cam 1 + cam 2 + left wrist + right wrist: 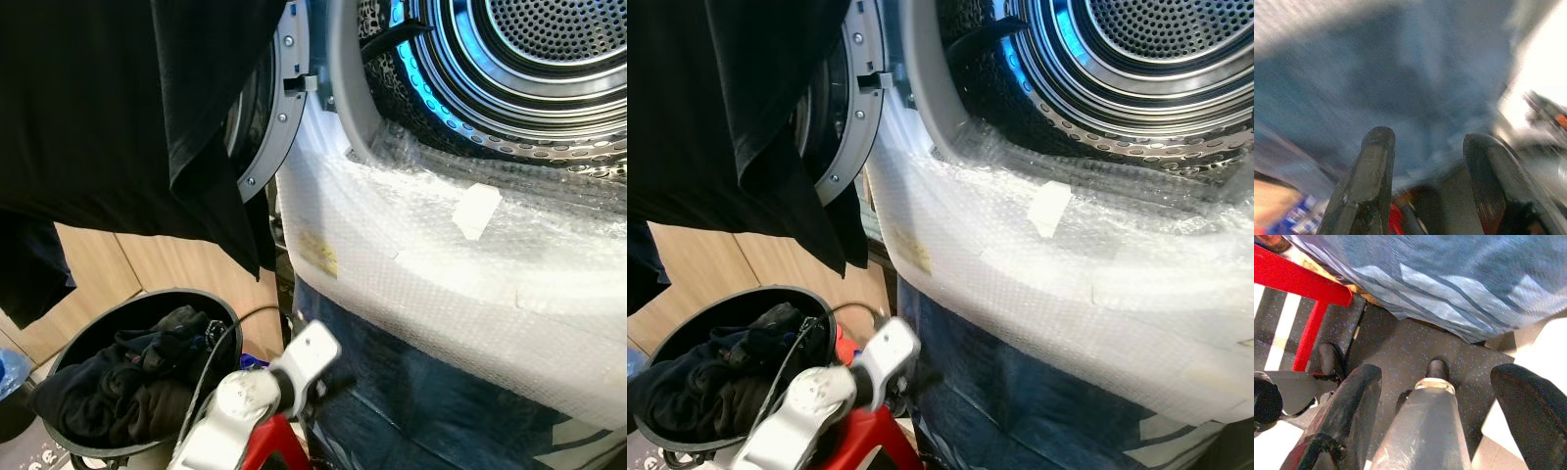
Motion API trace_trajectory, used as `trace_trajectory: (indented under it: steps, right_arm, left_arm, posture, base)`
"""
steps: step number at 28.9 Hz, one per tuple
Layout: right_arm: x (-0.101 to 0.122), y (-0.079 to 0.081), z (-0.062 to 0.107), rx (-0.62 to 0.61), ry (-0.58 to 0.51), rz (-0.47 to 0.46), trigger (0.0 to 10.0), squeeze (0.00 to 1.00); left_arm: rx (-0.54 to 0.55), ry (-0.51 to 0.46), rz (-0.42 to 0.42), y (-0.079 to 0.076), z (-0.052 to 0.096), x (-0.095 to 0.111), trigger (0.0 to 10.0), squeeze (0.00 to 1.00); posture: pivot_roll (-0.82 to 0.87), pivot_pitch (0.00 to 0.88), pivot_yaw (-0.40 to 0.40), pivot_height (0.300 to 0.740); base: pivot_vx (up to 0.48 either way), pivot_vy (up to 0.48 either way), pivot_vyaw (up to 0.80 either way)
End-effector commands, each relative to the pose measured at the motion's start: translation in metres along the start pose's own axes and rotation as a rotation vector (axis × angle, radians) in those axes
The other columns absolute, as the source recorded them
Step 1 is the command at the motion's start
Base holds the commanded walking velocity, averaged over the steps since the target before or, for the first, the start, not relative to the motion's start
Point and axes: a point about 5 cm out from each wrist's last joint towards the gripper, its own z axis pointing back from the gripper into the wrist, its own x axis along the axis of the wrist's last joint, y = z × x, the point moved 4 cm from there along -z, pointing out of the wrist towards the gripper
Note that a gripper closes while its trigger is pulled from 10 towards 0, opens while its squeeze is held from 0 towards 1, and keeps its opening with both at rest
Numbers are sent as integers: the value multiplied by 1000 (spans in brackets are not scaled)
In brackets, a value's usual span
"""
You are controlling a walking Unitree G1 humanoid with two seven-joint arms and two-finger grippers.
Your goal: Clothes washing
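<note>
Both grippers empty before the open washer.

The left gripper [1422, 183] has its fingers [1369, 181] spread, nothing between, before blurred blue cloth; the right gripper [1437, 418] gapes over speckled grey floor [1415, 345]. The eye views add a black garment [127, 108] hanging cut off at upper left, dark clothes in a basket [73, 343], and the drum [529, 59] above bubble wrap [441, 264].
</note>
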Motion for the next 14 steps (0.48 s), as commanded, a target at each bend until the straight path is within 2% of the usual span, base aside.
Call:
trace_trajectory:
  steps: [1, 2, 3, 4, 5, 6, 8, 9, 10, 11, 12, 14]
  right_arm:
    - [-4, 4, 0, 9, 12, 13, 10000, 0]
    - [-6, 4, 0, 8, 16, 20, 10000, 0]
    - [-10, 4, 1, 12, 29, 50, 10000, 0]
    - [-10, 4, 1, 12, 29, 50, 10000, 0]
    - [-13, 4, 1, 22, 38, 74, 10000, 0]
    - [-14, 4, 1, 25, 41, 82, 10000, 0]
    - [-15, 4, 1, 27, 45, 97, 10000, 0]
    - [-15, 4, 1, 27, 45, 97, 10000, 0]
    - [-15, 3, 1, 26, 45, 102, 10000, 0]
    - [-15, 3, 1, 26, 45, 104, 10000, 0]
    - [-14, 3, 1, 27, 43, 110, 10000, 0]
    - [-13, 3, 1, 27, 42, 114, 10000, 0]
  left_arm:
    - [11, -37, -11, 5, 12, 12, 10000, 0]
    - [44, -35, -9, 11, 19, 13, 10000, 0]
    - [118, -20, -26, 23, 32, 16, 10000, 0]
    - [118, -20, -26, 23, 32, 16, 10000, 0]
    - [159, -22, -16, 29, 44, 22, 10000, 0]
    - [170, -20, -15, 31, 49, 25, 10000, 0]
    - [221, 29, -24, 36, 67, 25, 10000, 0]
    - [221, 29, -24, 36, 67, 25, 10000, 0]
    - [245, 71, -13, 35, 79, 23, 10000, 0]
    - [246, 87, -9, 33, 84, 22, 10000, 0]
    - [224, 122, 4, 22, 93, 19, 10000, 0]
    - [227, 146, 1, 18, 98, 18, 10000, 0]
  posture:
    - [68, 0, 86, 740]
    - [86, 0, 83, 740]
    - [108, 0, 77, 740]
    - [108, 0, 77, 740]
    - [116, 0, 76, 740]
    - [119, 0, 74, 740]
    - [122, 0, 74, 740]
    - [122, 0, 74, 740]
    - [118, 0, 74, 740]
    - [118, 0, 74, 740]
    - [122, 0, 72, 740]
    - [125, 0, 69, 740]
  base:
    - [0, 0, 0]
    - [0, 0, 0]
    - [0, 0, 0]
    - [0, 0, 0]
    - [0, 0, 0]
    - [0, 0, 0]
    - [0, 0, 0]
    - [0, 0, 0]
    - [0, 0, 0]
    - [0, 0, 0]
    - [0, 0, 0]
    - [0, 0, 0]
